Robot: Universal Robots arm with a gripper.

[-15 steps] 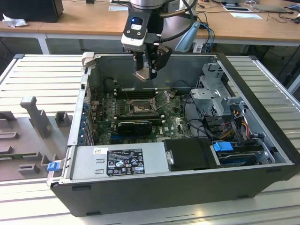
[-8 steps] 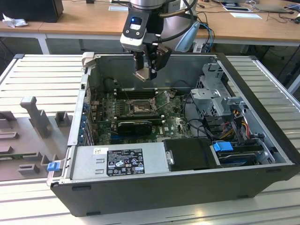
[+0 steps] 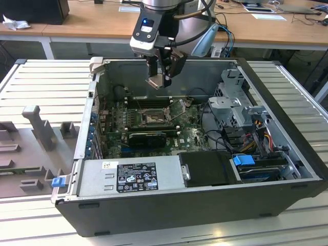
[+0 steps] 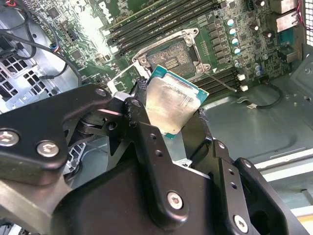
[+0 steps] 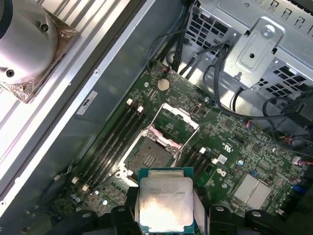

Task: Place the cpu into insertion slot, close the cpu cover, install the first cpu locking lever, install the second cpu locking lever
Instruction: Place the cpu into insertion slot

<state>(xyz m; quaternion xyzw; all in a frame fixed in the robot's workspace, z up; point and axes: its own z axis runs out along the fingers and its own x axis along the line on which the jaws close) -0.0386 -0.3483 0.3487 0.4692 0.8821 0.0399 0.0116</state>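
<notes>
1. The open computer case [image 3: 205,205] lies on the slatted bench [image 3: 46,77], with a grey power box [image 3: 128,174] along its near side.
2. Mid-case, the insertion slot [image 5: 149,157] lies uncovered, the cpu cover [image 5: 178,120] swung up.
3. At 12 o'clock from the slot in the exterior view, the claw [image 3: 160,79] pinches the cpu [image 5: 165,205] by its edges, tilted and well above the board.
4. Cables [image 3: 215,128] crowd the slot's 3 o'clock side.

The near edge of the cpu [image 4: 172,104] shows between the fingers of the gripper [image 4: 171,128] clamping it, in both wrist views. Just beyond the fingertips, the cpu cover [image 4: 118,80] is partly hidden behind chip and finger in the second wrist view. Below the gripper in the exterior view, the insertion slot [image 3: 152,119] is too small to make out its pins.
</notes>
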